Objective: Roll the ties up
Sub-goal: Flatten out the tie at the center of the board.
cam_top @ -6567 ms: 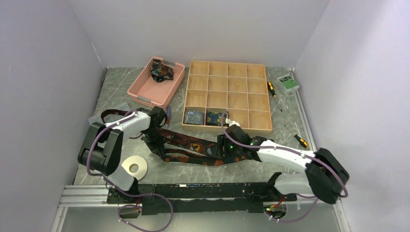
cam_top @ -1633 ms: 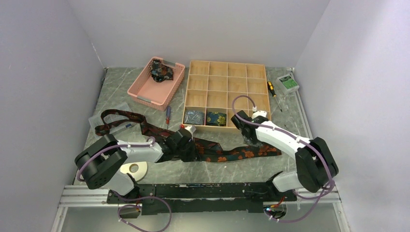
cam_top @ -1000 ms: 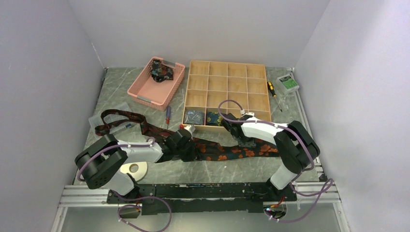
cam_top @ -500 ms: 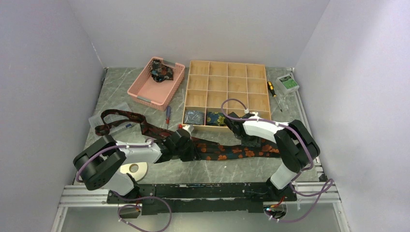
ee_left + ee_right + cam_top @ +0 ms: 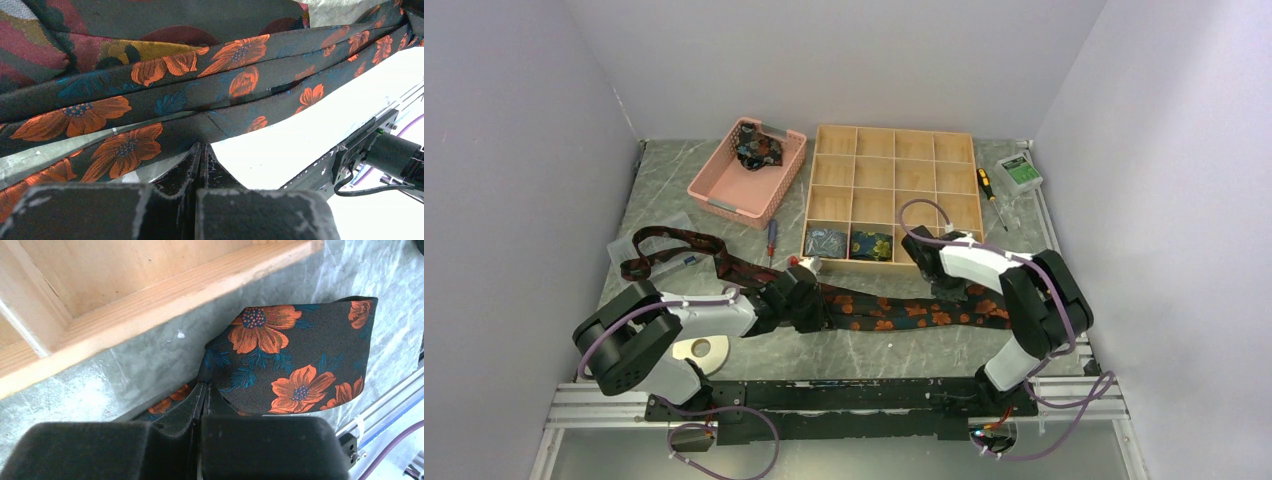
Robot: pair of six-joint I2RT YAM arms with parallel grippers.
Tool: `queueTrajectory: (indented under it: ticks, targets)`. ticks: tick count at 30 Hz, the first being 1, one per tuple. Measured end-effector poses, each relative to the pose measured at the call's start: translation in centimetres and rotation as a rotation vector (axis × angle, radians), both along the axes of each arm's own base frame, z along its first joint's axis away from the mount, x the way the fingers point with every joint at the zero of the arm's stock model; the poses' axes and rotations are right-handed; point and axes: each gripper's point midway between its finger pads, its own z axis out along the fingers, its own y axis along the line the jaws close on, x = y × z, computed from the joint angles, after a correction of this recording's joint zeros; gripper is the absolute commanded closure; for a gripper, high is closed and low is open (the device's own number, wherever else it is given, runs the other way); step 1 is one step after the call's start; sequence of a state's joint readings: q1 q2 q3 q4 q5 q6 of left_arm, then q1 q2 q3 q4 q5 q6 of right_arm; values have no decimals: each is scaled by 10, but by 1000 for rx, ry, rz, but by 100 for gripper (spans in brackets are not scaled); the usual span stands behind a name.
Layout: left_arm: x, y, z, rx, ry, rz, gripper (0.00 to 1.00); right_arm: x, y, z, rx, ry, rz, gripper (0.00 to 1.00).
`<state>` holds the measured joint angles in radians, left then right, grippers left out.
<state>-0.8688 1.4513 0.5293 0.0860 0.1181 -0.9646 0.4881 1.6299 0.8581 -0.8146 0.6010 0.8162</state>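
A dark tie with orange flowers lies across the table's near middle, its wide end to the right. My left gripper is low over its left part, jaws shut on a fold of the tie at the tips. My right gripper sits at the tie's wide end just in front of the wooden organizer. Its jaws are shut on the edge of the tie, at the tips. A maroon tie trails off to the left.
Two rolled ties fill front cells of the organizer. A pink basket at the back left holds another tie. A white tape ring lies by the left arm. Screwdrivers and a small green box lie around.
My right gripper has shifted a little to the right along the tie's wide end and gone from open to shut on it. The left gripper has moved to the right and is shut, as before.
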Motion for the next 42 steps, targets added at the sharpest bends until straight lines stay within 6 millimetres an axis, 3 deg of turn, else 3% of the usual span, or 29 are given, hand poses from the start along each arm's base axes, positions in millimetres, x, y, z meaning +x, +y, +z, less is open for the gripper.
queueTrajectory:
  ticks: [5,10,18,20,22,23,25,28,31,34,37,38,42]
  targets:
    - [3,2,0,-5,3,20,97,-1,-11,13,41,-63,-62,100]
    - [8,5,-1,-26,8,57,97,0,-50,34,111,-187,-250,100]
    - [11,11,0,-38,4,86,97,-14,-112,58,175,-347,-541,99]
    - [11,12,0,-36,3,88,97,-17,-128,73,173,-431,-605,80]
    - [11,13,0,-32,2,89,97,-19,-140,91,158,-525,-641,54]
    - [10,14,0,-31,3,89,97,-19,-144,102,153,-579,-645,45]
    - [10,15,0,-26,5,88,97,-17,-148,125,148,-687,-633,38]
    - [7,19,0,-10,4,78,97,-6,-147,165,162,-810,-569,35]
    - [2,25,1,14,12,66,90,20,-127,201,237,-906,-438,25]
    - [-2,29,5,33,17,55,70,44,-74,209,380,-928,-209,21]
    - [-4,32,26,23,-16,40,54,51,-1,197,521,-862,65,21]
    - [-3,33,37,12,-41,40,53,49,31,189,568,-813,178,21]
    - [3,46,80,-15,-143,95,52,27,122,154,680,-645,482,23]
